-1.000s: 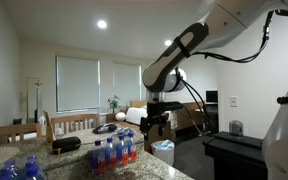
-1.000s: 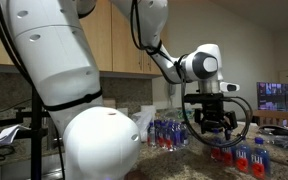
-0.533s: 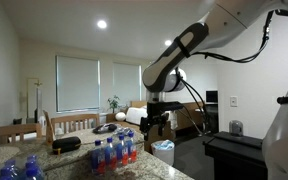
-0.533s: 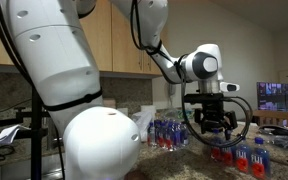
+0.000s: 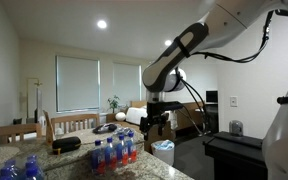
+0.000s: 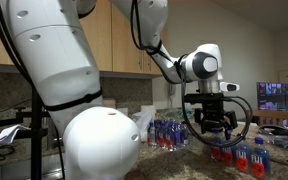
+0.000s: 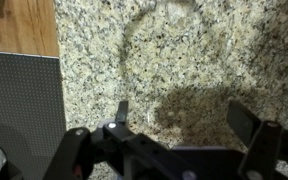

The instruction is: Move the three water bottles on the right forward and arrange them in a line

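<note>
A cluster of small clear water bottles (image 5: 114, 152) with blue caps and red-and-blue labels stands on the granite counter (image 5: 154, 170). Such bottles also show in an exterior view as a group (image 6: 169, 133) and as a few just below the gripper (image 6: 227, 152). I cannot tell which three are the task's. My gripper (image 5: 156, 128) hangs above the counter beside the cluster, and it also shows in the other exterior view (image 6: 216, 128). In the wrist view the gripper (image 7: 184, 115) is open and empty over bare granite (image 7: 184, 50). No bottle shows in the wrist view.
Darker all-blue bottles stand at the counter's near end (image 5: 14, 170), and blue bottles (image 6: 259, 158) also stand beside the red-labelled ones. A black object (image 5: 66, 144) lies behind the cluster. A white bin (image 5: 163, 150) stands past the counter. The wrist view shows the counter edge, a grey surface (image 7: 19, 95) and wood (image 7: 24, 25).
</note>
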{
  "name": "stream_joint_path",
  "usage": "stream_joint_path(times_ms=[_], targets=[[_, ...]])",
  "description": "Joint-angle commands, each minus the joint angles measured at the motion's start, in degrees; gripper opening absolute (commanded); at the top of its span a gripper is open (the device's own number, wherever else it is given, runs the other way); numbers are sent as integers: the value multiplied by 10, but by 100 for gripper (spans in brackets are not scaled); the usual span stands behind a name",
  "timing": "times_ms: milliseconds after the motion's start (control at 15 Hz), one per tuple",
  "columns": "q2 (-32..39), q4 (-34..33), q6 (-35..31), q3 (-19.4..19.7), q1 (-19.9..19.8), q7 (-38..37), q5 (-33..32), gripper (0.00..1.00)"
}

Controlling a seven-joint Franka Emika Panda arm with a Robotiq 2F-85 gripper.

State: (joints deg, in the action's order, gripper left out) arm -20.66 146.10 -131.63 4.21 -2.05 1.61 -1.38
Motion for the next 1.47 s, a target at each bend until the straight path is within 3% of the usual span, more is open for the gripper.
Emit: stream_joint_path(times_ms=[0, 533, 600, 1067, 1400], targets=[[33, -42, -25, -10, -1, 1, -6, 100], [216, -235, -74, -26, 22, 8, 22, 100], [165, -193, -61, -26, 17, 1, 8, 100], [245, -264, -57, -32, 22, 16, 8, 100], [293, -305, -95, -42, 32, 3, -63, 100]])
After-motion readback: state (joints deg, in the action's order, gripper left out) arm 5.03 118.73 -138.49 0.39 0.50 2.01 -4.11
